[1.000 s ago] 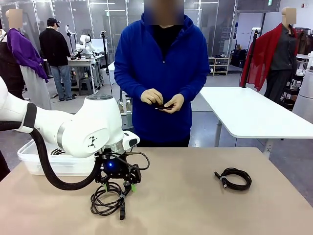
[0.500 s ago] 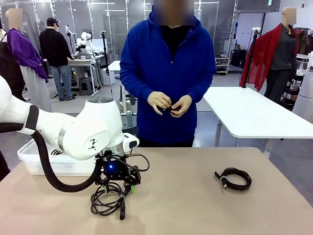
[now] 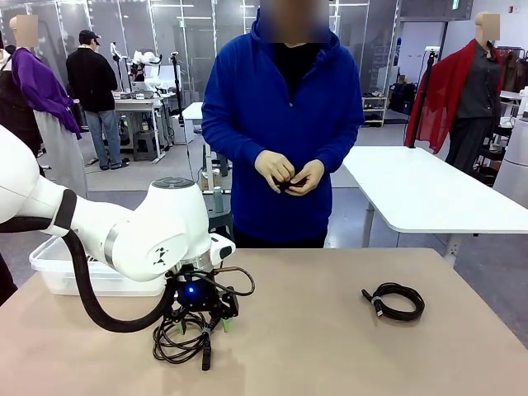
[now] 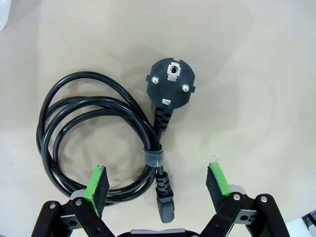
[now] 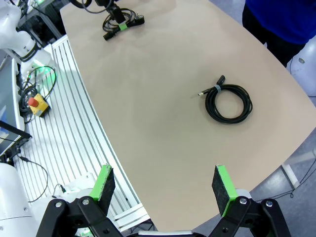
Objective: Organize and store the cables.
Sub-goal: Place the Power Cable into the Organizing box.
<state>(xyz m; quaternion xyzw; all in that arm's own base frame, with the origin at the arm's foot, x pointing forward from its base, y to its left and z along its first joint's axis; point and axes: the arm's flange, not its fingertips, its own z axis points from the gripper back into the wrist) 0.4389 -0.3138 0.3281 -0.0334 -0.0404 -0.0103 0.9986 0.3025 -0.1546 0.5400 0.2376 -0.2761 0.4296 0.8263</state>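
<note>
Right now the left gripper (image 4: 157,173) is spread wide above the cable (image 4: 170,81); its tied part is found between the pads (image 4: 97,183), lying across their closing path.

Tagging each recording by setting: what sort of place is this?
Probably a robotics lab or test floor: an emergency-stop box beside an aluminium rail frame, a white worktable and glass partitions behind.

Left arm (image 3: 124,235): comes in from 9 o'clock, bent, wrist pointing straight down.
Left hand (image 3: 202,323): fingers spread wide, tips low near the tabletop (image 3: 330,338), gripping nothing.
Right hand (image 5: 163,173): fingers spread wide, high above the tabletop, empty.
</note>
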